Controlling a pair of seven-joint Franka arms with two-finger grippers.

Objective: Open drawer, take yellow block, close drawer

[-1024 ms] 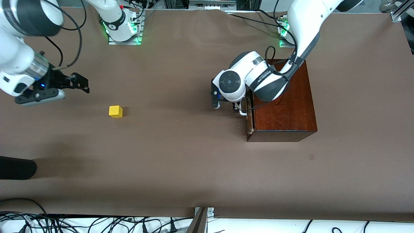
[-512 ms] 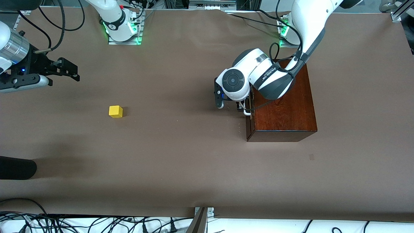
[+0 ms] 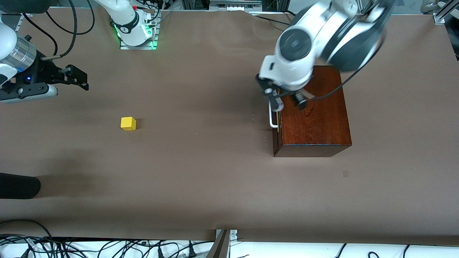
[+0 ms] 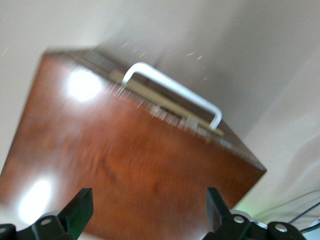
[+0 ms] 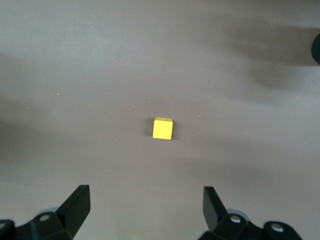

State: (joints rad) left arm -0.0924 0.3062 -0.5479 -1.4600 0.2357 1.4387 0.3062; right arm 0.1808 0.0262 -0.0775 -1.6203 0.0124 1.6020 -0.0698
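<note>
Your brown table cover (image 3: 200, 172) lies flat, cables (image 3: 107, 247) trailing along its camera edge. At the right arm's end, your right gripper (image 3: 77, 77) hangs spread wide and empty above the cover. The yellow block (image 3: 128, 123) sits alone on the cover, well apart from the wooden box (image 3: 312, 118). The drawer (image 3: 275, 134) looks shut, its white handle (image 3: 272, 118) free. Your left gripper (image 3: 287, 102), fingers parted, holds nothing over the box's top
</note>
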